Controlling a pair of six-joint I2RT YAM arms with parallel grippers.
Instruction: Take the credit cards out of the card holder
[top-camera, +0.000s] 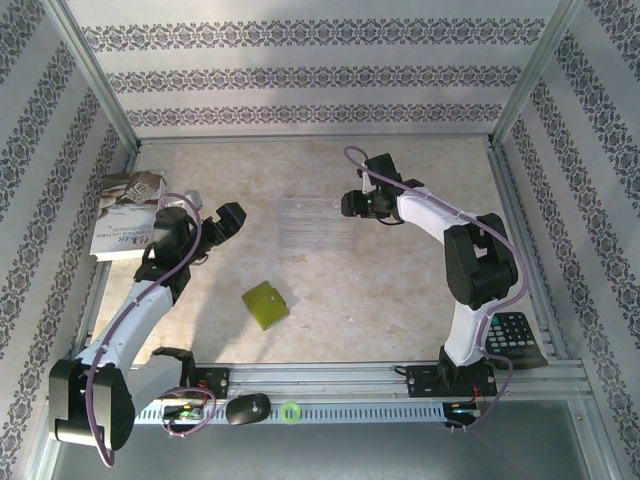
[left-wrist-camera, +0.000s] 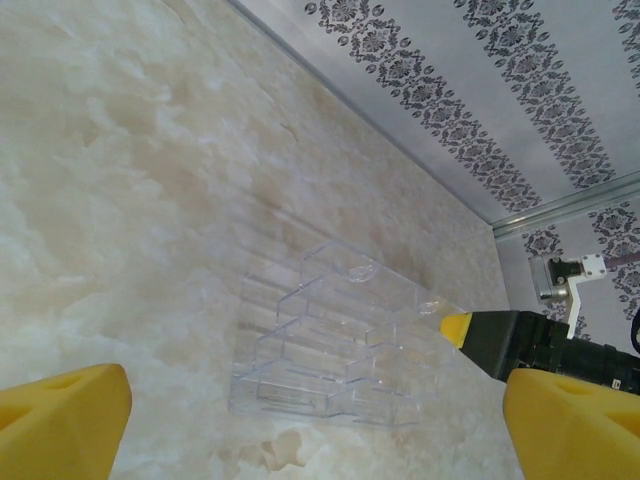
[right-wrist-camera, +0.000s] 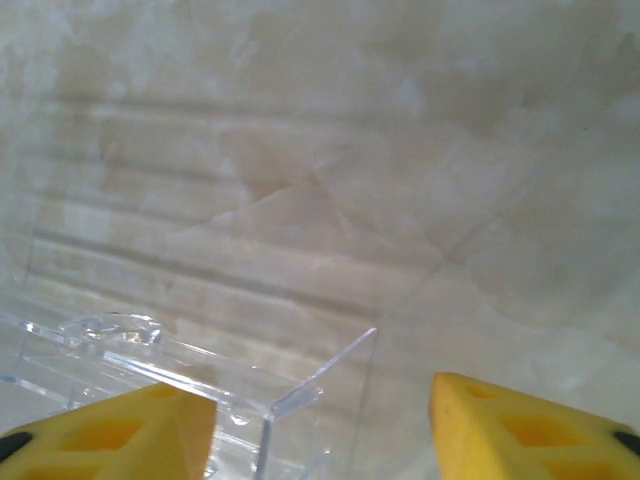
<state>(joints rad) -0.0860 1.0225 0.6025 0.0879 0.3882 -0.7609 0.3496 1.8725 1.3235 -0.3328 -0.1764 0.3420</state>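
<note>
A: Well, where is the holder (top-camera: 265, 305)?
B: On the table (top-camera: 400, 300), yellow-green side up, at 5 o'clock from the left gripper (top-camera: 231, 219), well apart from it.
A: And the jaws?
B: Both stand open and empty. The right gripper (top-camera: 349, 204) is at 3 o'clock of the clear stand (top-camera: 315, 225), the left one at 9.
</note>
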